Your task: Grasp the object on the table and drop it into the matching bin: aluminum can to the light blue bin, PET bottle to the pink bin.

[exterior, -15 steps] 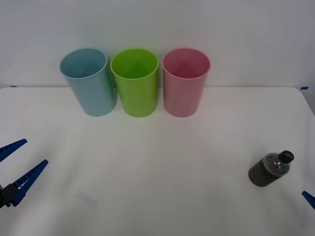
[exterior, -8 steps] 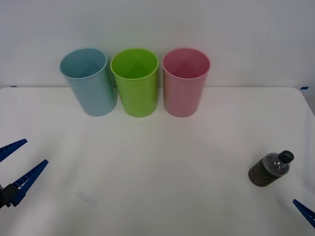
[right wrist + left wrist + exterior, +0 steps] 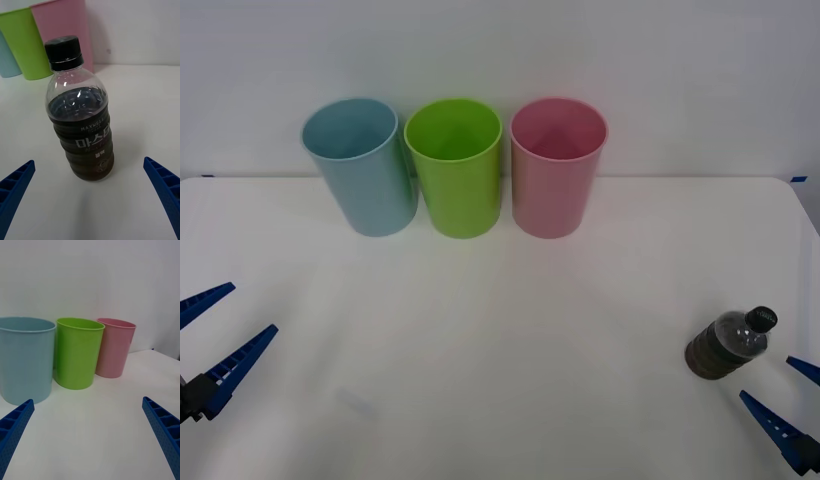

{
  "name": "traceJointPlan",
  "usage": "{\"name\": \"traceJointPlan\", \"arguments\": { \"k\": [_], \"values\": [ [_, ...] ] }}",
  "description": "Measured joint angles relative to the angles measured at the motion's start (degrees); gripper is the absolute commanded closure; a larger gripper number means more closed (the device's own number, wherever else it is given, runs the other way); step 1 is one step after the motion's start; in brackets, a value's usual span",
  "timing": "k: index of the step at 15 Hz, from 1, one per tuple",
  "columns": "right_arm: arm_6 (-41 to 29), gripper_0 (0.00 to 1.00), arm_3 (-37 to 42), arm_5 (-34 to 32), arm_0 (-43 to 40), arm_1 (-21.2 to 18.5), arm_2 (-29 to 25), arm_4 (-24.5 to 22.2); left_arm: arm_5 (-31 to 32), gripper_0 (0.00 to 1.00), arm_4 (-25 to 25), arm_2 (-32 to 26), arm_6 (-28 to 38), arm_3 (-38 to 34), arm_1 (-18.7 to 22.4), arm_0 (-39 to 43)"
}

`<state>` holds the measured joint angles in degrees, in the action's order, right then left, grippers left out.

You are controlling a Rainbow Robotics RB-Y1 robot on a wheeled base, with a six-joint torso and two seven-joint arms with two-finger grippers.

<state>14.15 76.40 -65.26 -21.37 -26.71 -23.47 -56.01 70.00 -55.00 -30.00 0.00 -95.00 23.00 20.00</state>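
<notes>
Since a second ago my right gripper point(image 3: 788, 400) has slid in beside the PET bottle point(image 3: 725, 346) on the counter point(image 3: 510, 330), fingers spread wide and empty. From its wrist, the bottle point(image 3: 80, 112) stands upright between and beyond both fingers point(image 3: 165, 187). My left gripper point(image 3: 215, 335) waits open, facing the pink bin point(image 3: 114, 347).

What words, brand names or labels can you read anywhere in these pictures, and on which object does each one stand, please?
"MAXWELL HOUSE": white print on the dark label of the PET bottle; the second word is faint.
"마스터": large white Korean letters just below, same label.
Smaller print and a round emblem beneath: too small to read.
The pink bin, light blue bin and green cup: no text.
</notes>
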Motion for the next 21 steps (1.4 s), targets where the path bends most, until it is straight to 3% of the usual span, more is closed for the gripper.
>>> {"name": "traceJointPlan", "arguments": {
  "k": [10, 21],
  "values": [
    [4.39, 0.0, -0.03, 7.13, 4.31, 5.26, 2.93, 0.01, 0.0, 0.0, 0.0, 0.0, 0.0, 0.0, 0.0, 0.0],
    [6.79, 0.0, -0.07, 12.61, 7.69, 7.37, 6.56, 0.64, 0.0, 0.0, 0.0, 0.0, 0.0, 0.0, 0.0, 0.0]
  ]
}}
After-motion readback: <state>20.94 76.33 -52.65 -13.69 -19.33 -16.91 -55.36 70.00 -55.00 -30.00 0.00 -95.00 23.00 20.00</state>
